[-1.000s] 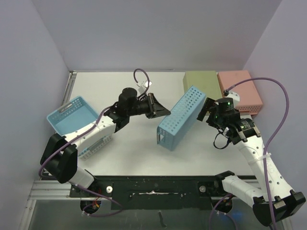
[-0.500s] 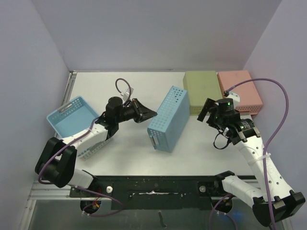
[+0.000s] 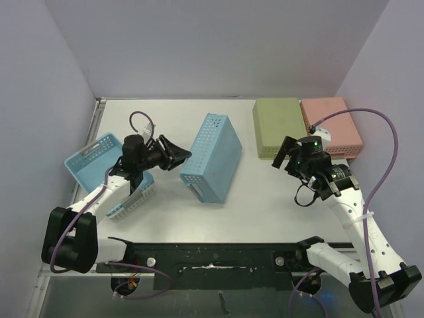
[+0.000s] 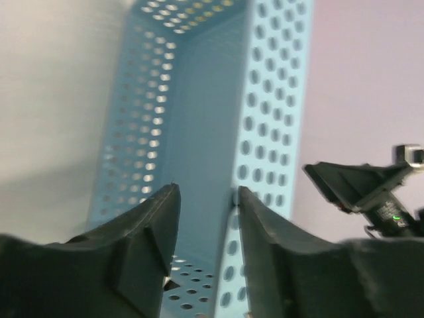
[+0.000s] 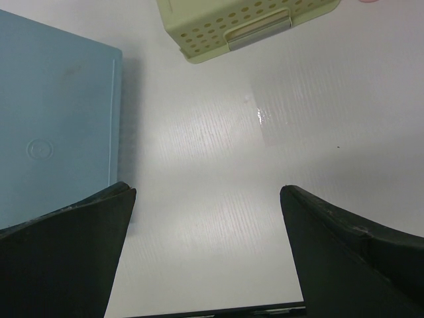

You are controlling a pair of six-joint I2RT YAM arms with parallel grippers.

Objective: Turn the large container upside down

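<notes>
Within the last second the container (image 3: 213,156) travelled across the bench (image 3: 258,202), away from the green bin (image 3: 277,127). One second before, its far end stood just beside the bin's front corner. Now it lay clearly apart from the bin, on the bin's left.

The left gripper (image 3: 183,159) went the same way and was on the side of the container farthest from the bin. In the left wrist view its fingers stood only a little apart, with the container's rim between them. From this I judged that it was letting go of the rim.

That view looked into the perforated inside, so the opening faced away from the bin. The right wrist view showed the smooth base, which faced toward the bin. The container was therefore on its long side, perhaps leaning, and not yet upside down.

The right gripper (image 3: 281,154) had not moved. It hung wide open and empty just in front of the bin, and was no longer near the container.

In my judgement the turn was about half done. The base still had to come on top, and only the left gripper was placed to do it.
</notes>
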